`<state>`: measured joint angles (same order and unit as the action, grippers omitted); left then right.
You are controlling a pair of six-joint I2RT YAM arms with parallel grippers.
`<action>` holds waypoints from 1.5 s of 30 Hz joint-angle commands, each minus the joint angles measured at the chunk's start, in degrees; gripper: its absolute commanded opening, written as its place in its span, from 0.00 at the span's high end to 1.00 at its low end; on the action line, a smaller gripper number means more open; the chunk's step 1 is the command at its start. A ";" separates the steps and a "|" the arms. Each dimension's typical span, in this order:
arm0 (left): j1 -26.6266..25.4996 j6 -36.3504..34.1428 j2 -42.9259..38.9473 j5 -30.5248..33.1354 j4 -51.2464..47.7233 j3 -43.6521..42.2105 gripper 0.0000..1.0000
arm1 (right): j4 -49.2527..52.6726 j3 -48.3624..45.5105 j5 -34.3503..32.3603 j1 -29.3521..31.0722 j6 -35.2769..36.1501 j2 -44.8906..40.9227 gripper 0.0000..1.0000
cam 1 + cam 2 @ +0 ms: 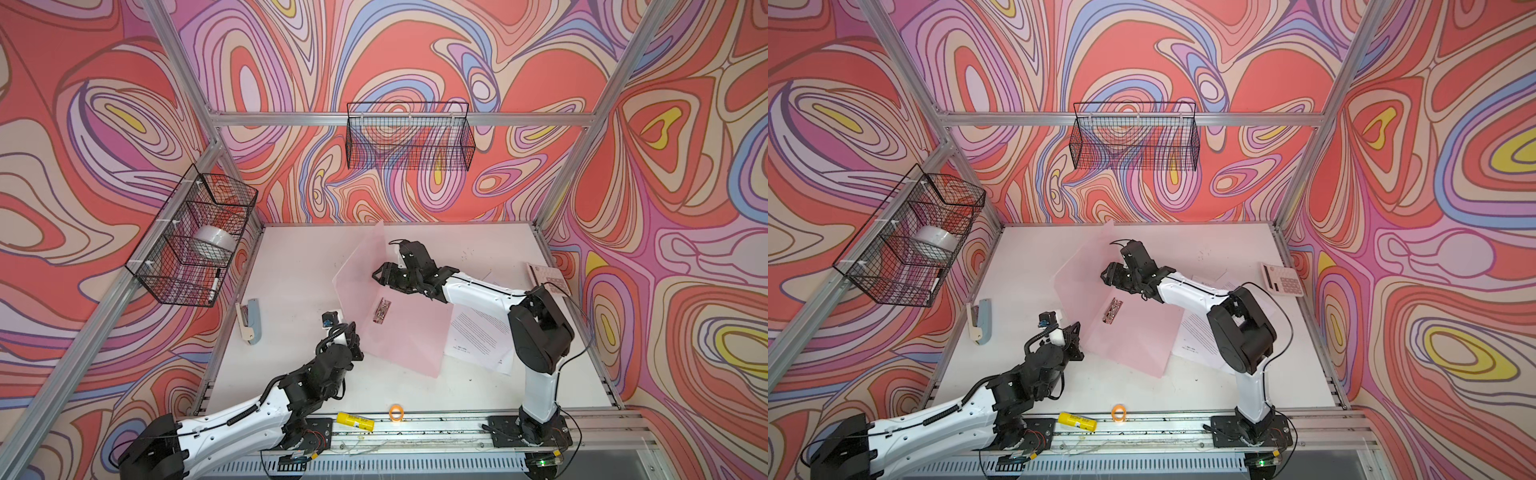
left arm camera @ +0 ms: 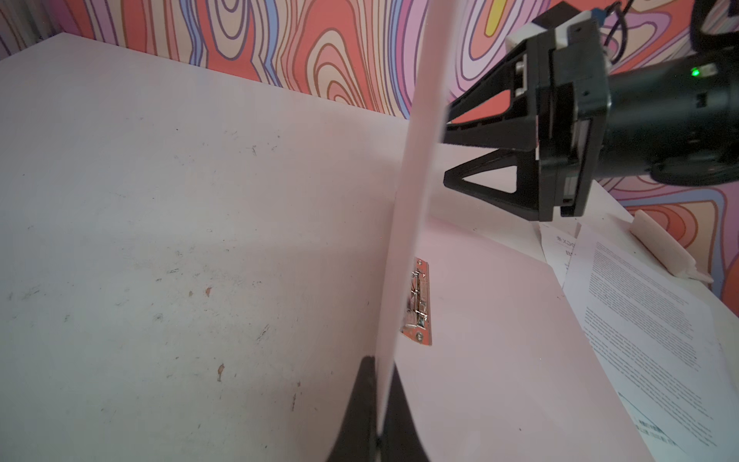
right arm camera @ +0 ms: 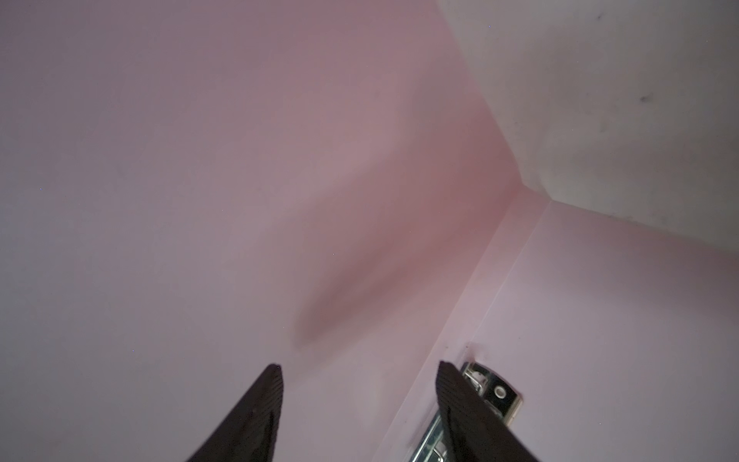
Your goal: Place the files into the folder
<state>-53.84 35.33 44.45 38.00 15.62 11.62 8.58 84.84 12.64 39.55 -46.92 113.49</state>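
Pink folder [image 1: 405, 332], cover raised: left gripper [image 2: 380, 372] pinches cover edge; right gripper [image 3: 358, 366] jaws apart, empty; files [image 1: 478, 336] alongside.

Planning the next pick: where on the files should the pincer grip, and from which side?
Take the files at their outer corner, farthest from the folder, coming from above and the right. They lie flat on the table with the folder along their inner edge, so a free corner is probably the only part to lift.
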 commanded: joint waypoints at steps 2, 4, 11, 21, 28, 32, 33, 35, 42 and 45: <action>0.24 4.69 1.22 5.18 -0.79 0.31 1.00 | 6.80 9.04 0.24 1.26 4.08 7.56 0.36; 0.30 5.01 1.55 5.53 -1.75 0.60 1.00 | 8.30 13.27 0.25 1.87 5.27 10.77 0.36; 0.31 6.93 0.70 6.89 -4.87 -0.34 0.44 | 17.25 26.84 -4.28 4.47 9.91 19.22 0.37; 0.23 10.76 -11.15 1.73 -19.77 -0.83 0.25 | 25.17 37.91 -16.35 8.69 15.21 25.43 0.38; 0.21 12.90 -24.92 -5.30 -36.91 5.20 0.30 | 26.00 40.93 -18.53 10.16 15.81 27.48 0.38; 0.14 11.57 -26.38 -7.80 -38.02 9.47 0.31 | 27.00 42.60 -19.07 10.17 15.91 29.46 0.39; 0.13 11.51 -25.34 -7.70 -38.47 11.30 0.31 | 26.81 42.53 -19.06 10.19 15.91 29.67 0.39; 0.14 11.26 -22.05 -7.28 -39.47 15.98 0.30 | 26.45 42.30 -19.13 10.16 15.73 29.85 0.38; 0.14 9.83 -10.87 -9.66 -36.69 29.83 0.30 | 25.21 40.21 -19.74 10.13 14.91 29.78 0.39; 0.13 10.92 -10.08 -10.08 -36.85 32.59 0.30 | 25.07 39.22 -20.31 10.19 14.23 29.38 0.39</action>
<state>-53.84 45.47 33.91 28.84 -20.80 41.98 33.91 125.32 -6.31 49.65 -32.08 142.96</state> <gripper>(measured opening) 0.701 0.608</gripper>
